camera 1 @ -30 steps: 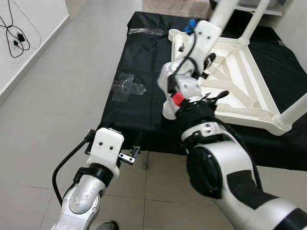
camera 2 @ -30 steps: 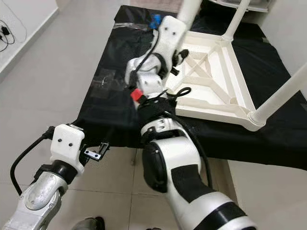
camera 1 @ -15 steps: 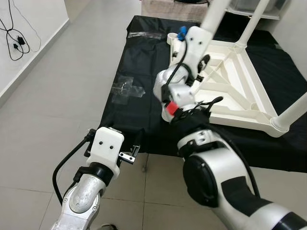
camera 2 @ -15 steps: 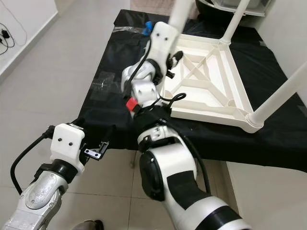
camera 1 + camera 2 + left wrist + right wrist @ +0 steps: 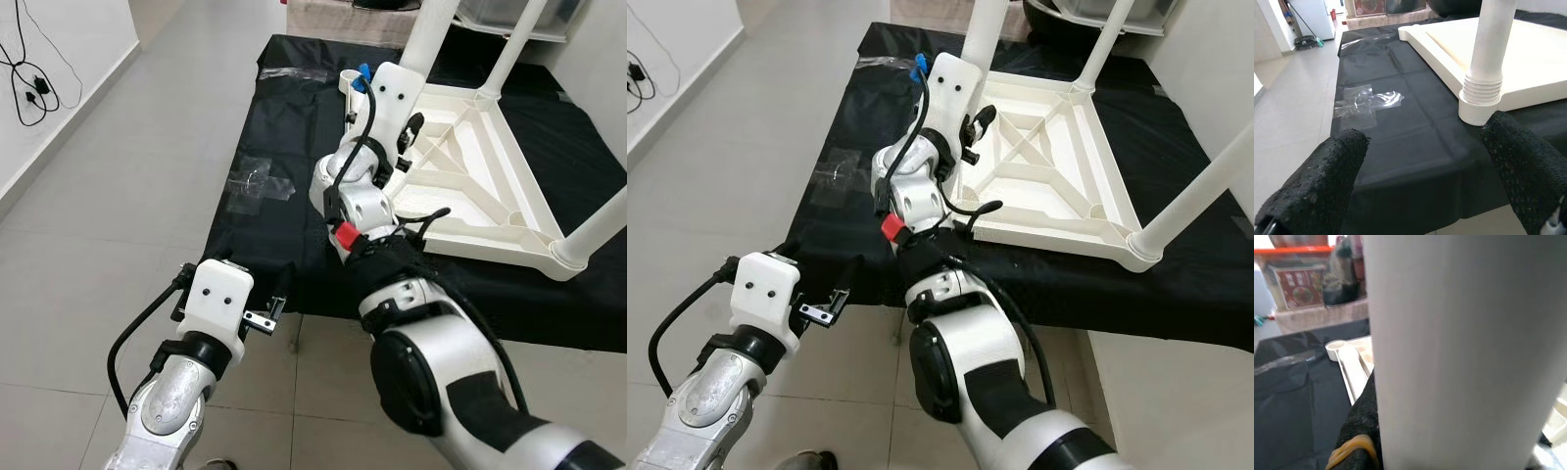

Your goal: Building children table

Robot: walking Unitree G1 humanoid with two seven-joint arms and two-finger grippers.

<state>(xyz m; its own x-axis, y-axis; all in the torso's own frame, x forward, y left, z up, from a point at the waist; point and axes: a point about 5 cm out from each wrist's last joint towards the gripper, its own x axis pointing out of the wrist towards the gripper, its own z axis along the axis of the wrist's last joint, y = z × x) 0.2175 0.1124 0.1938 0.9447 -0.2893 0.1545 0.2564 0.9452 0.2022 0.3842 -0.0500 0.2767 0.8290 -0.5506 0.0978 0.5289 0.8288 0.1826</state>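
Right gripper (image 5: 972, 122) clamps 1 white table leg (image 5: 983, 34); left gripper (image 5: 1425, 181) hangs spread apart.

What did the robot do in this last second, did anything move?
The right arm shifted slightly to the left and turned a little, its tool already at the white table leg it is working on. The upturned table top and the left tool stayed put.

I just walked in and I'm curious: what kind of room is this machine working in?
Probably a room in a home: pale floor tiles, a black sheet spread over a work table, and an upside-down white children's table being assembled on it.
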